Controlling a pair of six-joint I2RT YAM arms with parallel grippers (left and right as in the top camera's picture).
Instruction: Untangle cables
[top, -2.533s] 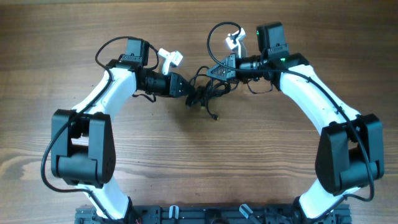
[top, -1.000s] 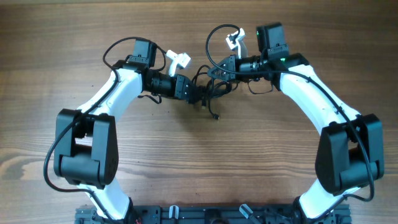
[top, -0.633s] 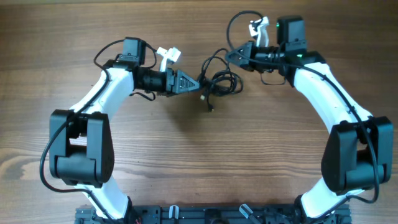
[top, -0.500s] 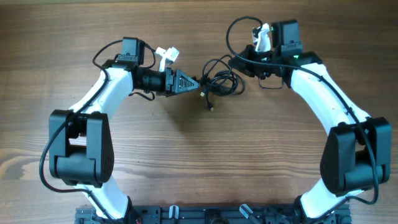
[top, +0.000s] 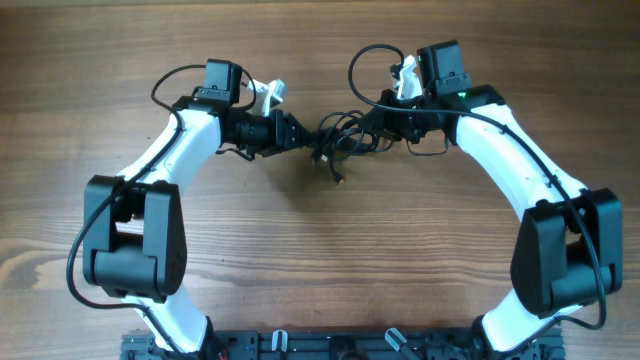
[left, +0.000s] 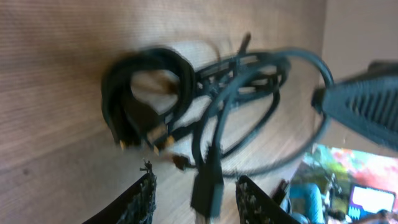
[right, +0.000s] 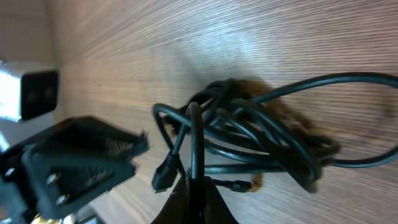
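The left gripper (top: 304, 139) and right gripper (top: 369, 118) are on either side of the bunched cables (top: 338, 146).

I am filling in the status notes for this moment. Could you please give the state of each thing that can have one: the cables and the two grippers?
cables: tangled in one bunch on the table, one strand lifted.
left gripper: open, a plug in the gap between its fingers, not clamped.
right gripper: shut on one strand of the cables.
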